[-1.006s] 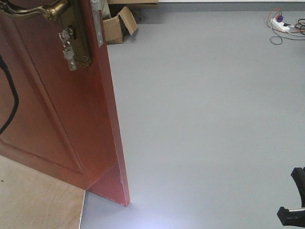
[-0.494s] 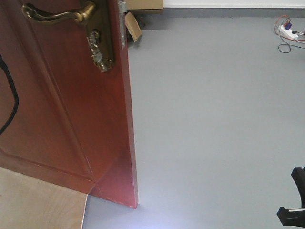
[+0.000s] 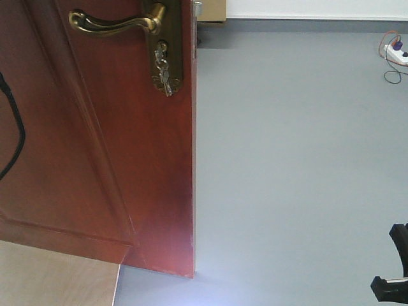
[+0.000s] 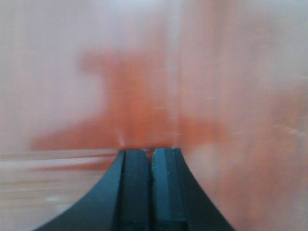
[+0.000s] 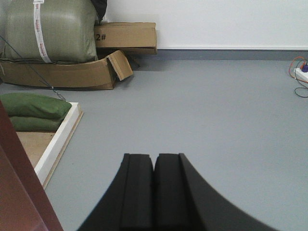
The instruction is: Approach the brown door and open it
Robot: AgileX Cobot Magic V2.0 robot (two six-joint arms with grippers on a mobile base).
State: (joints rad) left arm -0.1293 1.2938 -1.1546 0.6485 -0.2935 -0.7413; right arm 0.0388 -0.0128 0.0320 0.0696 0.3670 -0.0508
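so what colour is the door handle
Brass-gold handle, clearest in the front view.

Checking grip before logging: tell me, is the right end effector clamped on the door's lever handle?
No. The right end effector is shut on nothing above grey floor.

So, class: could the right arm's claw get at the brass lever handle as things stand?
Probably not directly: the right claw is shut and faces open grey floor, while the handle sits on the brown door far to the left.

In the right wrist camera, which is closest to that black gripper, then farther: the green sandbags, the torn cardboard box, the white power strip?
From the right gripper:
1. Green sandbags, left, nearest.
2. Torn cardboard box, left, behind the sandbags.
3. White power strip, far right; about level with the box, too close to call.
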